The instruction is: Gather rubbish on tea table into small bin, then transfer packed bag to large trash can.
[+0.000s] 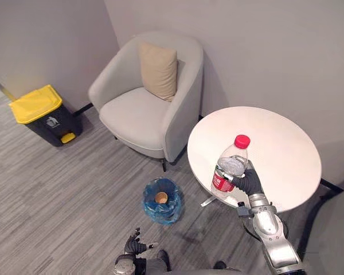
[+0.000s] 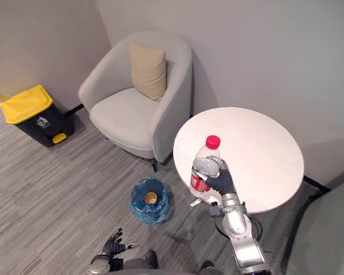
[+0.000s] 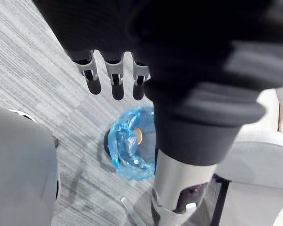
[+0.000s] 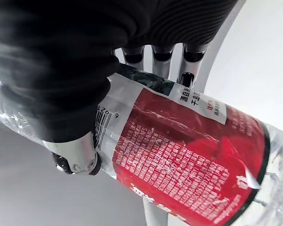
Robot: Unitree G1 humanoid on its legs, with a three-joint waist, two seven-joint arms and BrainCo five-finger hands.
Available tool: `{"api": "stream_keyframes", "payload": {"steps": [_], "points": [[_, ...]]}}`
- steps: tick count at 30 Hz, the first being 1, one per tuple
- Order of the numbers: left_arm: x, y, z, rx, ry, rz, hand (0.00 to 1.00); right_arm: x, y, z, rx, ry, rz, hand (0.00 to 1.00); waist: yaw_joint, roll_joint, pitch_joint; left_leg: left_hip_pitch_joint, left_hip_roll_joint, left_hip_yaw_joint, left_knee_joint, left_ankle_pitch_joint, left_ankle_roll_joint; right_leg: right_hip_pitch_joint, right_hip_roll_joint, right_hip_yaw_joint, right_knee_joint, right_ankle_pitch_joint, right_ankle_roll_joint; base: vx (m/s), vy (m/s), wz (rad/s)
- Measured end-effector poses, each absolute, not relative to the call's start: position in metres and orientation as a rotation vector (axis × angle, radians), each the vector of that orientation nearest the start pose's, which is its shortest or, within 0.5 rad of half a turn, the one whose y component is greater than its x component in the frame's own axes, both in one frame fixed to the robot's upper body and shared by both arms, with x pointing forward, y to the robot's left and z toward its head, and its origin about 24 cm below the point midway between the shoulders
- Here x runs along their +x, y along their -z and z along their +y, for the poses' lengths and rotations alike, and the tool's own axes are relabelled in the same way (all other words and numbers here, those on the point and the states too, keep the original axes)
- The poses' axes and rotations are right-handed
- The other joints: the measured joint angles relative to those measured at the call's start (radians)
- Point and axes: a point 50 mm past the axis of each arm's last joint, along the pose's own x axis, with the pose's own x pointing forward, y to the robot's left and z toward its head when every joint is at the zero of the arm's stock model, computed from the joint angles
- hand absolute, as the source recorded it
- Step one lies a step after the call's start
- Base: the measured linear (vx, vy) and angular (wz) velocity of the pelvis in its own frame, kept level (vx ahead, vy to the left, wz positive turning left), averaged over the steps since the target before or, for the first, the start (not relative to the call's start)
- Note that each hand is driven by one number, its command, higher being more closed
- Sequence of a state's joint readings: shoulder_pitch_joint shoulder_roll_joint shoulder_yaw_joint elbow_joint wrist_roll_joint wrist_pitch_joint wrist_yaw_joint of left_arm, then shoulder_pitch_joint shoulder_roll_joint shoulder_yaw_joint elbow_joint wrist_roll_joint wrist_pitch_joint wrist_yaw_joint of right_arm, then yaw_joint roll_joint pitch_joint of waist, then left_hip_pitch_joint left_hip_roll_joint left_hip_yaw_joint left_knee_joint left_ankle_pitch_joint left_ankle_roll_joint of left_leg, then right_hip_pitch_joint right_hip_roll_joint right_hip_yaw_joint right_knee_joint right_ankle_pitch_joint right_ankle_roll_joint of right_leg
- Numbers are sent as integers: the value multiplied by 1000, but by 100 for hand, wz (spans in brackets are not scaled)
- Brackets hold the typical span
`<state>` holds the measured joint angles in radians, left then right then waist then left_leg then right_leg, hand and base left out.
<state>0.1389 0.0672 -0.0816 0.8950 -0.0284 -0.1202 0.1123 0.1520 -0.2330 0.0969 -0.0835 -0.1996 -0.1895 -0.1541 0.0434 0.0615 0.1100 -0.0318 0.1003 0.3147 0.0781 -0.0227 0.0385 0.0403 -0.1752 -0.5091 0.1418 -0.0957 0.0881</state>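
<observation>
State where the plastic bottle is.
In the left eye view, the plastic bottle is held cap up in the right hand at the edge of the table, right of the blue-lined small bin.

A light grey upholstered armchair (image 1: 142, 112) is recorded on short dark legs, set into the corner with its back close to the pale grey wall (image 1: 275, 51). A beige cushion (image 1: 158, 70) is propped upright against its backrest, slightly tilted. The floor (image 1: 51, 189) is covered in grey striped carpet throughout.
</observation>
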Motion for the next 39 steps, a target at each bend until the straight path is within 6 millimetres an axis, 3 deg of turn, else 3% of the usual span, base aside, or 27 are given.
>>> {"api": "stream_keyframes", "payload": {"steps": [2, 5, 7, 8, 9, 11, 12, 13, 14, 15, 17, 18, 21, 33, 36, 39], "points": [[115, 147, 172, 106, -98, 905, 0, 221, -47, -177, -411, 31, -146, 100, -1, -12, 7, 6, -14, 0, 14, -24, -34, -4, -35, -9, 55, -34, 19, 155, 110, 21], [116, 146, 177, 125, -96, 900, 0, 222, -47, -174, -402, 29, -148, 100, -5, -49, 19, 13, -50, 4, 75, -96, -37, -43, -120, 23, 229, -102, 45, 134, 98, 8], [117, 145, 178, 138, -87, 896, 0, 224, -46, -172, -422, 20, -147, 100, -7, -49, 18, 22, -72, -4, 87, -111, -30, -99, -164, 86, 369, -98, 37, 151, 132, 16], [118, 144, 180, 149, -82, 887, 0, 224, -44, -172, -428, 20, -138, 100, -9, -56, 21, 38, -86, -20, 79, -113, -27, -122, -176, 133, 436, -84, 15, 152, 116, 39], [119, 143, 181, 151, -83, 882, 0, 224, -42, -172, -436, 19, -124, 100, -14, -54, 23, 59, -87, -50, 73, -114, -24, -158, -172, 197, 518, -57, -36, 274, 87, 69], [120, 141, 181, 160, -77, 874, 0, 224, -39, -169, -430, 7, -114, 100, -36, -48, 32, 63, -66, -124, 69, -115, -22, -221, -66, 341, 556, -154, -36, 254, -28, 97], [120, 141, 182, 161, -78, 873, 0, 224, -39, -168, -433, 0, -114, 100, -42, -55, 29, 63, -55, -171, 69, -115, -23, -248, 18, 412, 490, -184, -41, 146, -91, 93], [120, 141, 182, 160, -78, 874, 0, 224, -39, -168, -433, 0, -115, 100, -44, -53, 31, 63, -54, -184, 70, -114, -24, -255, 44, 431, 445, -183, -40, 165, -118, 107], [120, 141, 183, 162, -80, 873, 0, 223, -39, -168, -430, 1, -114, 100, -53, -62, 28, 64, -63, -215, 76, -114, -26, -248, 70, 456, 299, -151, -33, 113, -81, 94], [121, 141, 185, 165, -82, 870, 0, 223, -40, -167, -426, 2, -119, 100, -54, -94, 26, 70, -91, -233, 81, -115, -35, -236, 56, 456, 204, -21, -37, 124, -94, 100], [120, 142, 173, 128, -74, 872, 0, 222, -39, -174, -444, 17, -110, 100, -50, -47, 30, 78, -66, -253, 86, -129, -59, -202, 67, 421, 199, -24, -43, 176, -95, 57], [116, 144, 171, 114, -81, 880, 0, 222, -39, -175, -445, 19, -109, 100, -32, -34, 26, 74, -51, -252, 77, -133, -66, -193, 82, 414, 165, -16, -48, 181, -96, 19], [110, 145, 176, 98, -114, 894, 0, 219, -36, -178, -444, 32, -92, 100, -30, -14, 22, 80, -27, -280, 52, -123, -86, -140, 102, 368, 102, -4, -55, 85, -82, 31], [110, 144, 181, 87, -126, 892, 0, 216, -30, -165, -375, -13, -67, 100, -24, -36, 27, 84, -31, -344, 8, -71, -108, -44, 103, 278, -25, 48, -53, -27, -7, 25], [115, 142, 183, 95, -127, 870, 0, 227, -33, -151, -363, -82, -94, 100, -19, -42, 58, 29, -34, -364, 26, -55, -115, -87, 99, 255, -1, 49, -59, -131, -36, 25], [141, 134, 183, 105, -115, 808, 0, 248, -46, -137, -402, -171, -166, 100, 1, -32, 146, -94, -44, -397, 116, -56, -115, -193, 78, 225, 98, 27, -78, -221, -63, 31]]}}
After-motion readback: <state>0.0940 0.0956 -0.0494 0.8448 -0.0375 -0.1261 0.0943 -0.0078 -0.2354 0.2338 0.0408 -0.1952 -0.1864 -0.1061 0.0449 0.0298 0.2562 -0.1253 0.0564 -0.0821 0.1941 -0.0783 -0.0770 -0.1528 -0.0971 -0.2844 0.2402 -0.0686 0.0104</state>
